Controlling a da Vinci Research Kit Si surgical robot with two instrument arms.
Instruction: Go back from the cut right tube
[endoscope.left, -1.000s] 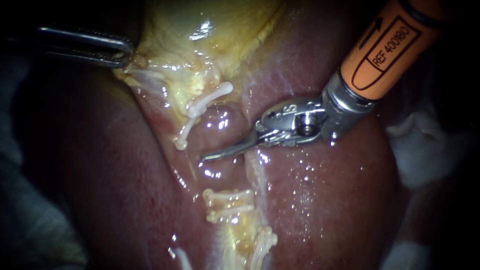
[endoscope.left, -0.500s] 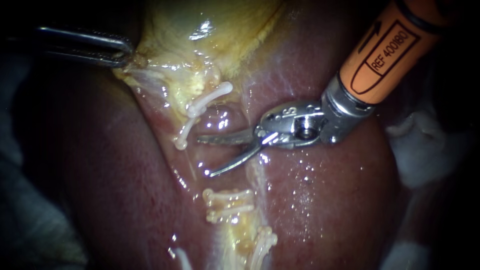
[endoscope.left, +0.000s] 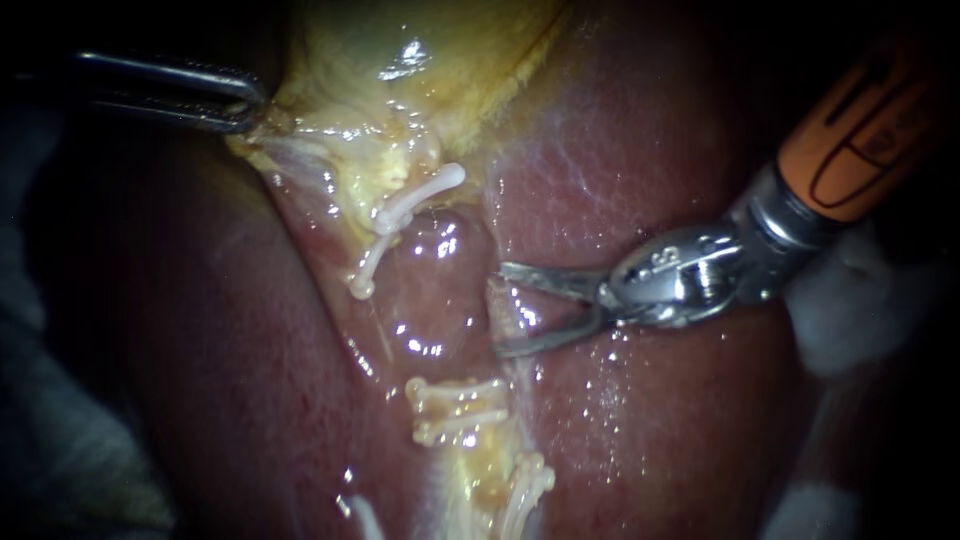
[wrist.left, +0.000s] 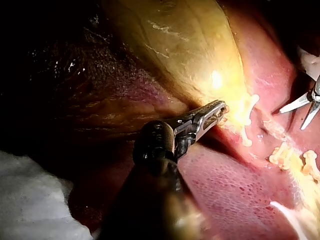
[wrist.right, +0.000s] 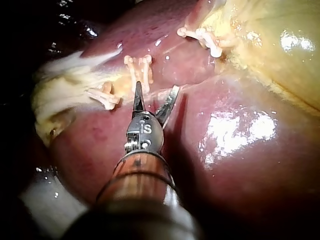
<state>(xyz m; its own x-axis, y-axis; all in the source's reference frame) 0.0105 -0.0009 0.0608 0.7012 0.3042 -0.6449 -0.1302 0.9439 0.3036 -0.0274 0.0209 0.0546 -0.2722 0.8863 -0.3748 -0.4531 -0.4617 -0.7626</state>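
**Right instrument spread-bladed beside the cut right tube**

Endoscope view: shows the right instrument coming in from the upper right, its blades parted wide near the centre and gripping nothing. Puts their tips over the liver, at the right edge of the gap between the clipped ends of the cut right tube. Places white clips above and left of the blades, with further clips below centre. Finds the left instrument in the upper left, jaws pinched together on the yellow edge of the gallbladder.

Left wrist view: has the left instrument clamped on a yellow fold of the gallbladder, with clips just ahead of its jaws. Catches the right instrument beyond those clips, blades apart.

Right wrist view: looks along the right instrument, blades parted in a V and empty. Sets a pair of clips just ahead of one blade. Leaves unclear whether the tips touch the liver.
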